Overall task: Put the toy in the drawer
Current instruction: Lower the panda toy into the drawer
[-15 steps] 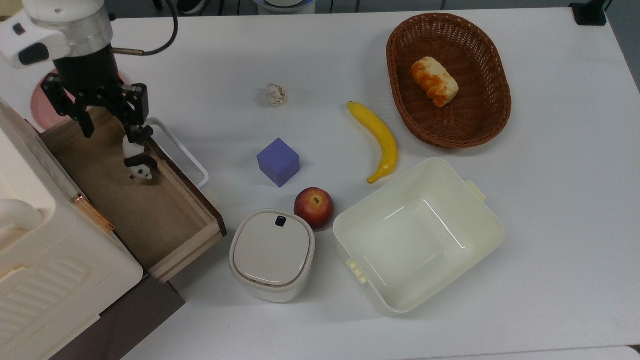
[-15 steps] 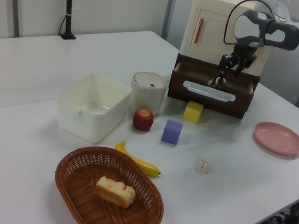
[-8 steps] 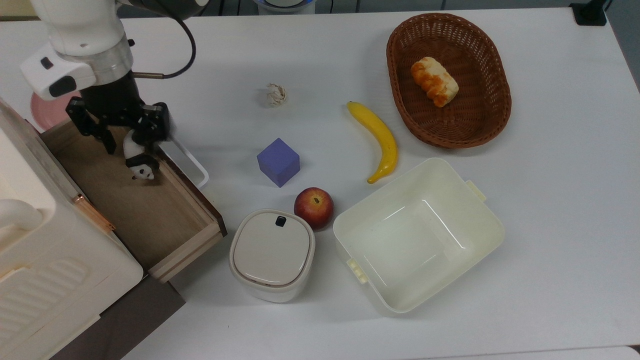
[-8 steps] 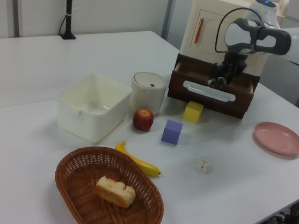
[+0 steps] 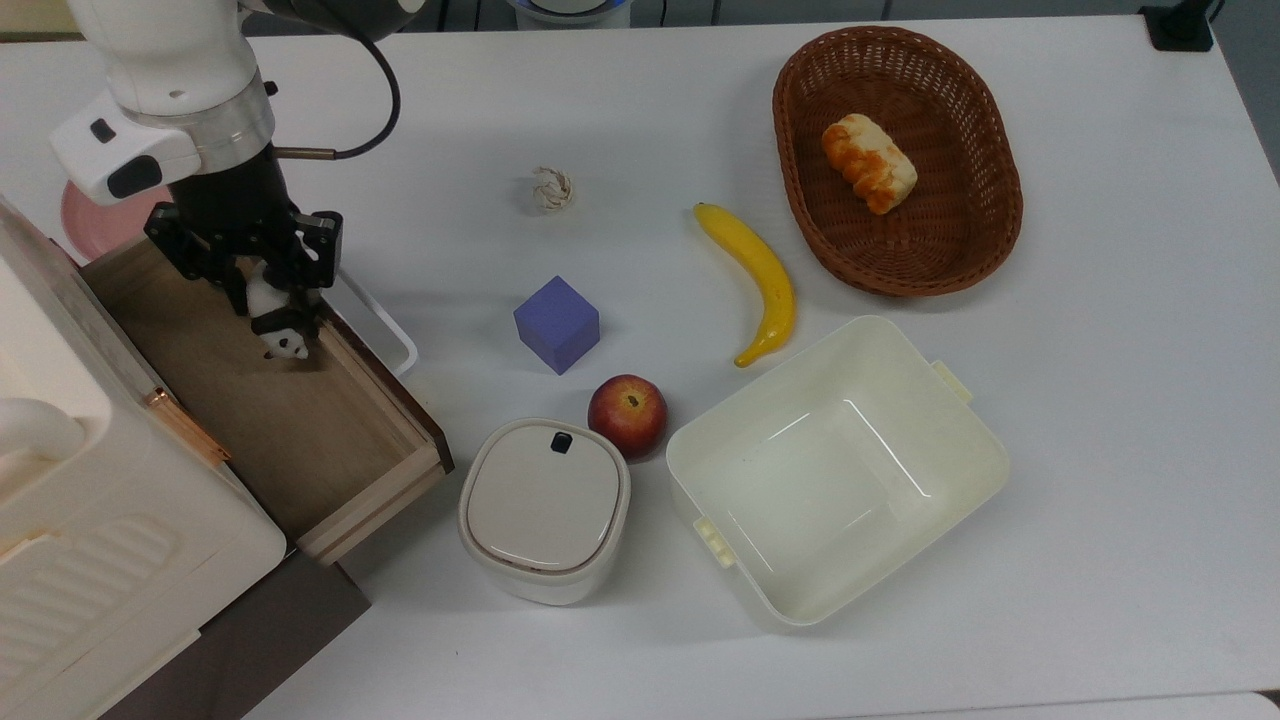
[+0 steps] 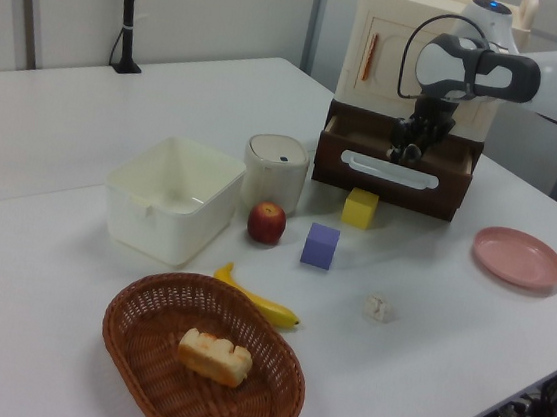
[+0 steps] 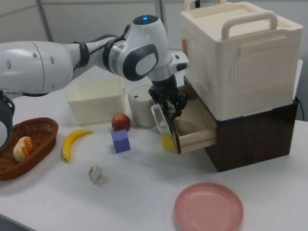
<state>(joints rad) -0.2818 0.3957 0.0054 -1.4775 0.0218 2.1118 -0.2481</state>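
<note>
The toy point(image 5: 281, 334), a small black-and-white panda, lies in the open light-wood drawer point(image 5: 330, 450) beside its dark front wall, at the top view's left. My gripper point(image 5: 268, 290) hangs just over the toy's rear end. Its fingers are open, one on each side of the white body. In the left view the gripper point(image 6: 403, 150) reaches down into the drawer point(image 6: 393, 176) behind the white loop handle. The right view has the gripper point(image 7: 171, 109) over the drawer point(image 7: 192, 131), which juts from the dark base under the cream cabinet point(image 7: 236, 53).
A purple cube point(image 5: 557, 324), an apple point(image 5: 627, 415), a lidded cream container point(image 5: 545, 508), a cream tub point(image 5: 960, 440) and a banana point(image 5: 755, 280) lie on the table beside the drawer. A wicker basket point(image 5: 900, 285) with bread, a woven ball point(image 5: 552, 189), a pink plate point(image 7: 209, 208) and a yellow block point(image 6: 360, 208) also show.
The gripper has shifted toward the top view's right, over the toy's rear, and its fingers have drawn closer together. The toy has stayed in place in the drawer.
</note>
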